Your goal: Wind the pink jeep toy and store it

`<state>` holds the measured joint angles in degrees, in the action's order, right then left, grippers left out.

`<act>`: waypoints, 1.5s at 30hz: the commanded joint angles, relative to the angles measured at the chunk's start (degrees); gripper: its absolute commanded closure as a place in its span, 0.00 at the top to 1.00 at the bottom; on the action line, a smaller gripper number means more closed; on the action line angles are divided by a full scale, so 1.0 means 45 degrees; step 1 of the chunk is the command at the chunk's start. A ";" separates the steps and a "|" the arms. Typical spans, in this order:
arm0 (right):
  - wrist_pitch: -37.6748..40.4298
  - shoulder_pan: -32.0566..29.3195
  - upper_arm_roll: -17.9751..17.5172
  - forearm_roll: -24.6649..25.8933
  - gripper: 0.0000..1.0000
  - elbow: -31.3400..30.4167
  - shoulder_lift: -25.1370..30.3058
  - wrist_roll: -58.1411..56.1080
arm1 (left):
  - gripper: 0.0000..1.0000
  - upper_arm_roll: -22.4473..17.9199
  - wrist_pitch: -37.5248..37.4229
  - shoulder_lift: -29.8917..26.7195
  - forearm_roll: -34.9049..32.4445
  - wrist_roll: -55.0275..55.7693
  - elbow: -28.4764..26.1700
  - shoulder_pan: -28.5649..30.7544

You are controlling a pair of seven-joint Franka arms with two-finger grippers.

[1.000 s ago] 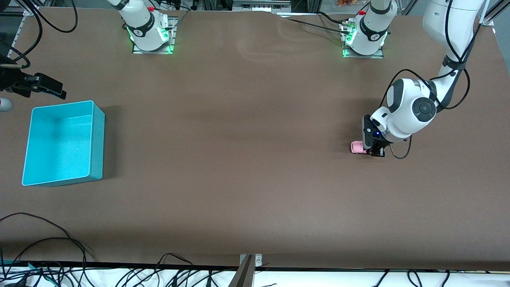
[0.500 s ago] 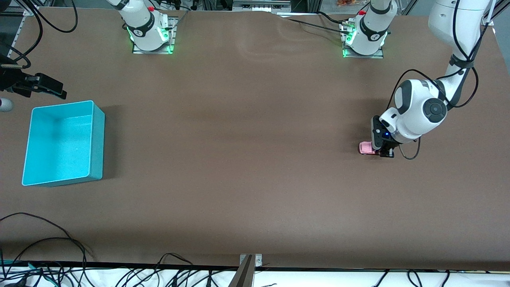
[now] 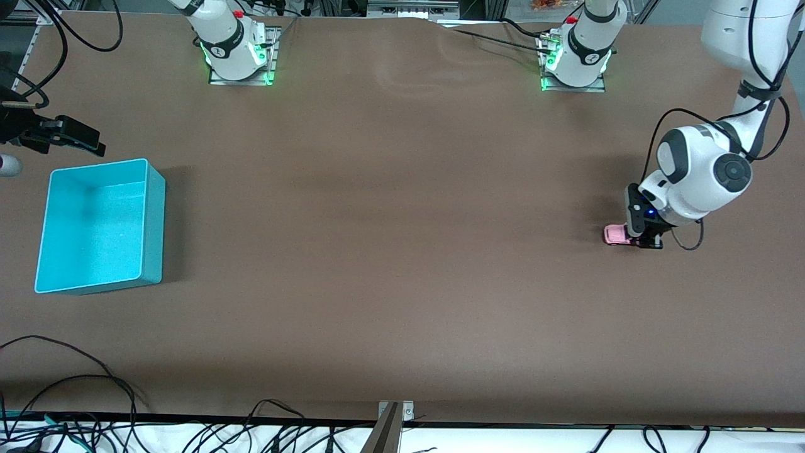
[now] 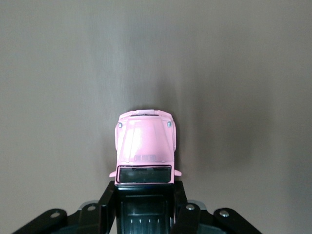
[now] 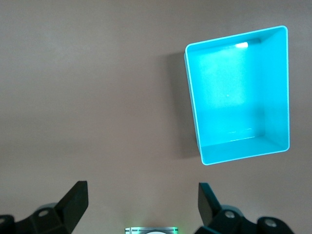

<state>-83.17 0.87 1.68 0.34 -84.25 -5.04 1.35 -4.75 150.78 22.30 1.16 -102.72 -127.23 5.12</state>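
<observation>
The pink jeep toy [image 3: 616,234] sits with its wheels on the brown table near the left arm's end. My left gripper [image 3: 643,240] is shut on its black rear section. In the left wrist view the pink hood [image 4: 145,141] sticks out past the left gripper [image 4: 145,187], whose fingers press on both sides of the dark roof. The turquoise bin [image 3: 155,226] stands at the right arm's end of the table with nothing in it. My right gripper [image 5: 141,192] waits open, high over the table beside the bin [image 5: 193,97], holding nothing.
The two arm bases [image 3: 236,50] [image 3: 575,56] with green lights stand along the table edge farthest from the front camera. Loose cables [image 3: 69,377] lie at the edge nearest that camera. A wide stretch of bare brown table separates the jeep from the bin.
My left gripper has dragged the jeep rearward along the table toward the left arm's end, still shut on it. The right arm has not moved.
</observation>
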 commanded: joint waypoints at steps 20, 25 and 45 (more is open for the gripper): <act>0.0123 -0.0056 0.0057 -0.0173 1.00 -0.0047 0.0085 -0.0320 | 0.75 -0.0995 0.0224 0.1626 0.1244 -0.1490 0.0186 0.0797; 0.0123 -0.0056 0.0057 -0.0173 1.00 -0.0066 0.0085 -0.0320 | 1.00 -0.0858 -0.0126 0.1451 0.1693 -0.1510 0.0985 0.0738; 0.0123 -0.0076 0.0096 -0.0173 1.00 -0.0066 0.0104 -0.0476 | 1.00 -0.0350 -0.8976 -0.0913 0.0893 -0.0163 0.4697 0.0523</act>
<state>-83.11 0.79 1.99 0.34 -84.27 -5.04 0.08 -6.06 113.00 20.35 6.44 -105.13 -107.40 7.90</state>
